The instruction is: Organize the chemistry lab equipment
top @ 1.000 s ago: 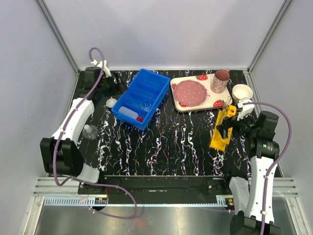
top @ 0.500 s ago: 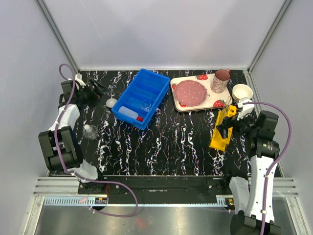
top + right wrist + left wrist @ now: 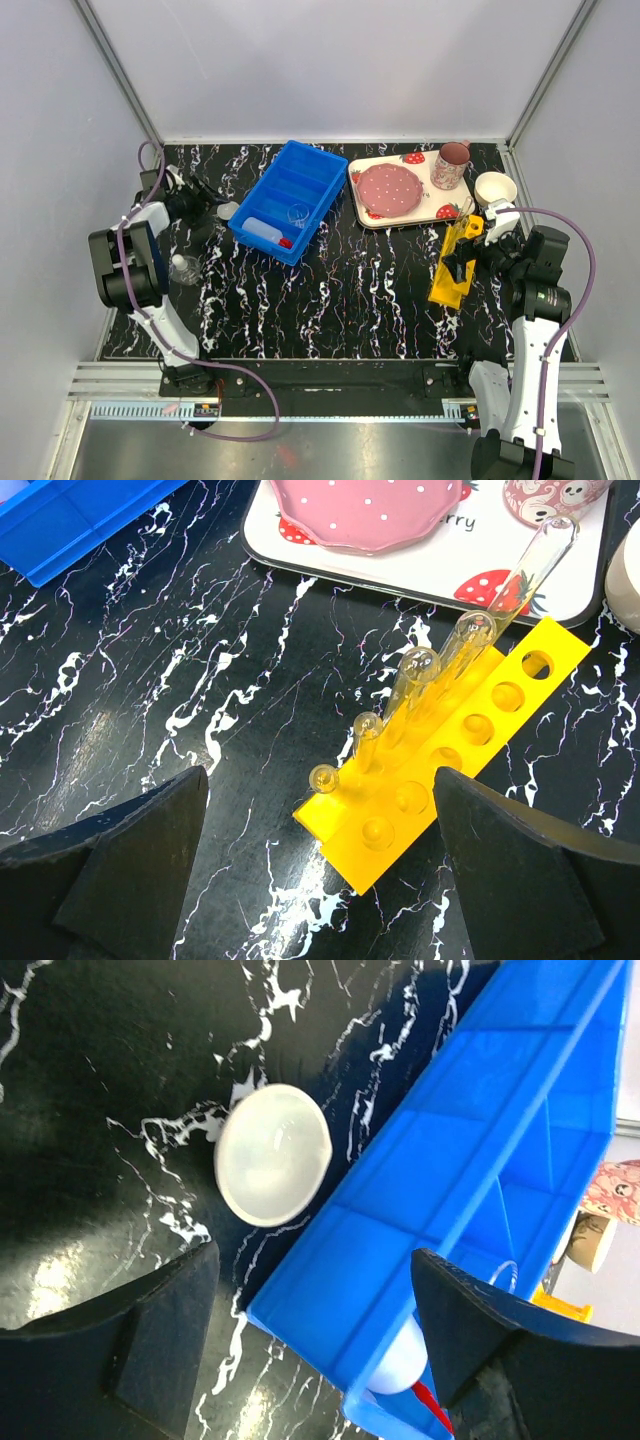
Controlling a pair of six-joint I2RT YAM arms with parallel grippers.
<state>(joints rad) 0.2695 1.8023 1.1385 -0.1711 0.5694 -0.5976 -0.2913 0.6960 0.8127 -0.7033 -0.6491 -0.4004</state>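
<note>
My left gripper [image 3: 207,200] [image 3: 315,1260] is open and low over the table, just left of the tiny white round dish [image 3: 228,210] [image 3: 272,1154]. The dish lies beside the blue bin [image 3: 300,180] [image 3: 480,1160]. In the bin are the squeeze bottle with its red nozzle [image 3: 266,232] [image 3: 400,1370] and a small clear beaker [image 3: 298,213]. A clear bottle stands on the table at the left. My right gripper [image 3: 478,250] [image 3: 320,780] is open above the near end of the yellow rack [image 3: 455,262] [image 3: 470,750], which holds several thin clear tubes [image 3: 415,670].
A strawberry-print tray [image 3: 437,205] with a pink plate [image 3: 388,188] and a pink mug [image 3: 451,165] stands at the back right. A cream bowl [image 3: 495,188] sits beside it. Enclosure walls close the left, right and back sides.
My left arm has pulled back from the far left corner and folded in, bringing its gripper low beside the white dish. The right arm has not moved.
</note>
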